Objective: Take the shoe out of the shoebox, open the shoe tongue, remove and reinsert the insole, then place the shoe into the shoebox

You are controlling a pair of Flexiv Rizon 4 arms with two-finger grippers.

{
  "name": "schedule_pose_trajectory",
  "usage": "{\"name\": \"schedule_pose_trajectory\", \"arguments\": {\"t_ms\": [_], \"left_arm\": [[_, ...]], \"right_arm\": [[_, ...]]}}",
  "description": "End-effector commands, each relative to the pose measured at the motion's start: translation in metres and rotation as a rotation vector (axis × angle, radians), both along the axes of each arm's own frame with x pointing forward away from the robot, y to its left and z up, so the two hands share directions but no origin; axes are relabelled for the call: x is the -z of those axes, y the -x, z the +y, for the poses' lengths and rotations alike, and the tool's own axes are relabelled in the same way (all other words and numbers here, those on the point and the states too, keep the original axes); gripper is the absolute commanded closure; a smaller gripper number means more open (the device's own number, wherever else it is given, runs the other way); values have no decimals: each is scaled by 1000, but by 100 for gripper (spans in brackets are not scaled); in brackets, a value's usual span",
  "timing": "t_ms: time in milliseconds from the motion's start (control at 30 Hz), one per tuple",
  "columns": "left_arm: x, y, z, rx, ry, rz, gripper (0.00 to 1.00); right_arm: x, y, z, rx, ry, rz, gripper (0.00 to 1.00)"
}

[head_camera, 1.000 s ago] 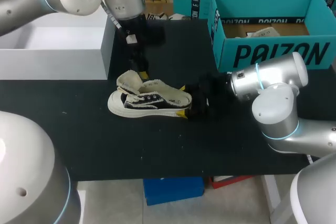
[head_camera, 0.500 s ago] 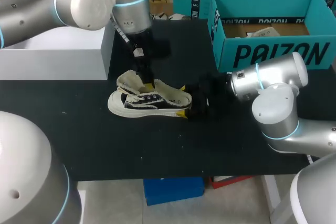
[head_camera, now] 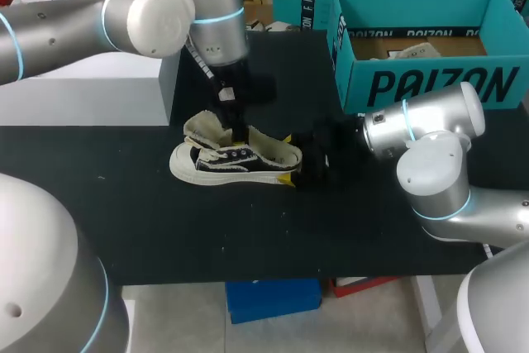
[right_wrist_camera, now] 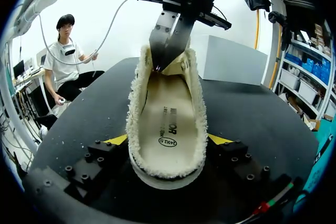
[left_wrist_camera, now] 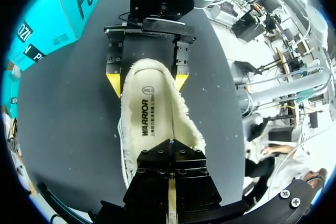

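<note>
A black-and-white sneaker (head_camera: 225, 163) with a cream fleece lining lies on its sole on the black table (head_camera: 248, 237), its tongue (head_camera: 202, 130) folded out. My right gripper (head_camera: 288, 159) holds the heel, one yellow tip on each side. In the right wrist view the heel sits between the fingertips (right_wrist_camera: 118, 140) and the insole (right_wrist_camera: 168, 114) shows. My left gripper (head_camera: 237, 131) points steeply down, shut, its tips inside the shoe's opening by the tongue (right_wrist_camera: 160, 66). From the left wrist, its fingers (left_wrist_camera: 170, 179) hang over the insole (left_wrist_camera: 155, 114). Whether they pinch anything is hidden.
The open teal shoebox (head_camera: 430, 80) stands at the back right, just behind my right arm. A white box (head_camera: 83, 80) sits at the back left beside the left arm. Another teal box (head_camera: 293, 6) is at the table's far edge.
The left arm has swung right and down, bringing its shut gripper from just behind the tongue into the shoe's opening. The right gripper and the shoe have stayed put.
</note>
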State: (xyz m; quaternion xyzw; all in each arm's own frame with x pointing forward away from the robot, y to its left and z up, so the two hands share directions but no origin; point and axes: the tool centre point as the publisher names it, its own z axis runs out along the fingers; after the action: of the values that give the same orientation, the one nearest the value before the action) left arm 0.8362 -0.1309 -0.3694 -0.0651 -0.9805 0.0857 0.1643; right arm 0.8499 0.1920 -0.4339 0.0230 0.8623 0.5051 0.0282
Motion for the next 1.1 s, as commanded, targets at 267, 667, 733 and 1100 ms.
{"name": "schedule_pose_trajectory", "arguments": {"t_ms": [267, 667, 733, 1100], "left_arm": [[21, 8, -2, -4, -17, 33, 100], [35, 18, 3, -9, -43, 49, 100], [37, 19, 4, -10, -47, 48, 100], [47, 22, 3, -14, -63, 46, 100]], "right_arm": [[2, 0, 0, 1, 1, 1, 100], [2, 0, 0, 1, 1, 1, 100], [2, 0, 0, 1, 1, 1, 100], [2, 0, 0, 1, 1, 1, 100]]}}
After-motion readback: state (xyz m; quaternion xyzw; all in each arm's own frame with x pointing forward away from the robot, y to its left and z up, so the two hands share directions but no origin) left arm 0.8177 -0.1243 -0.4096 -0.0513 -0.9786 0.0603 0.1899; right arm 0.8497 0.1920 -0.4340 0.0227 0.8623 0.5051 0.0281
